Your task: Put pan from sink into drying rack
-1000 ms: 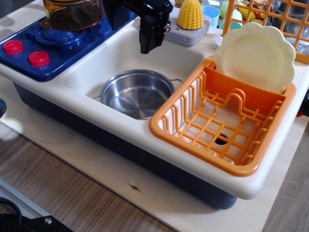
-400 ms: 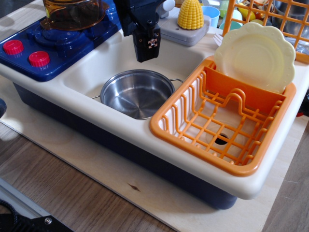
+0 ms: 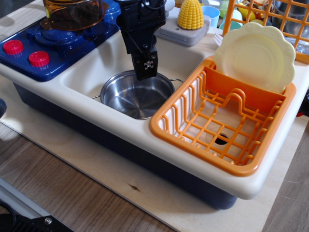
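The shiny steel pan [image 3: 130, 99] sits flat on the bottom of the cream-white sink [image 3: 96, 63], one wire handle showing at its far right. My black gripper [image 3: 146, 72] hangs down into the sink with its fingertips just over the pan's far rim. One finger hides the other, so I cannot tell how far the jaws are apart, and nothing is held. The orange lattice drying rack [image 3: 193, 150] stands to the right of the sink, a cream plate [image 3: 256, 55] leaning behind its upright divider.
An amber see-through pot [image 3: 72, 12] stands on the blue stove at back left, with red knobs [image 3: 38, 58] beside it. A toy corn cob [image 3: 190, 13] sits behind the sink. A flat orange grid [image 3: 270, 19] stands at back right.
My gripper has moved down from above the sink's back edge into the sink, ending at the pan's far rim. The pan has not moved.
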Controlling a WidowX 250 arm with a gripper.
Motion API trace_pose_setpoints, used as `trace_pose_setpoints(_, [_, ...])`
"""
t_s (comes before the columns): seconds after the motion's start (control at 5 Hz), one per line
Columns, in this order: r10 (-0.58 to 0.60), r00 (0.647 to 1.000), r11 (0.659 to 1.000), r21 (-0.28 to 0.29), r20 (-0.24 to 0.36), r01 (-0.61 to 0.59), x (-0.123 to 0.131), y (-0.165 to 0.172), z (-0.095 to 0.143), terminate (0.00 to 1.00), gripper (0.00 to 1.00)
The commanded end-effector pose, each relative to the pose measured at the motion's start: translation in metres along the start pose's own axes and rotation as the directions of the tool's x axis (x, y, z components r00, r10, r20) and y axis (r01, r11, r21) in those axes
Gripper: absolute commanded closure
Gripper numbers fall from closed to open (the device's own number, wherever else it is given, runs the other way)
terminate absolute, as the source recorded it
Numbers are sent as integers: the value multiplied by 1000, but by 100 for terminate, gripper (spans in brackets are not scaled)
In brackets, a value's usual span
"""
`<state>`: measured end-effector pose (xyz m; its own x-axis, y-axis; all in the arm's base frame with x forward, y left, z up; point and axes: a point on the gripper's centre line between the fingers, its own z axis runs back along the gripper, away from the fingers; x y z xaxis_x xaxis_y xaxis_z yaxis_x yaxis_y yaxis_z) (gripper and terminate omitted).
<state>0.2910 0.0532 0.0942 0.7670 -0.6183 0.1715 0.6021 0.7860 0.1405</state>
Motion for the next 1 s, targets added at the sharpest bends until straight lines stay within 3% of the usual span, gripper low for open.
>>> trace_pose_setpoints(0.0, [-40,999,999,12,37,39,-1,7,-13,0,0])
trace_pose_setpoints(0.4, [-25,996,999,-24,86,27,-6,10,-37,0,0])
trace_pose_setpoints(0.6, [4,996,999,-45,92,0,-6,7,-40,0,100])
trace_pose_setpoints(0.8, [3,997,999,-44,78,0,-4,7,-35,0,100])
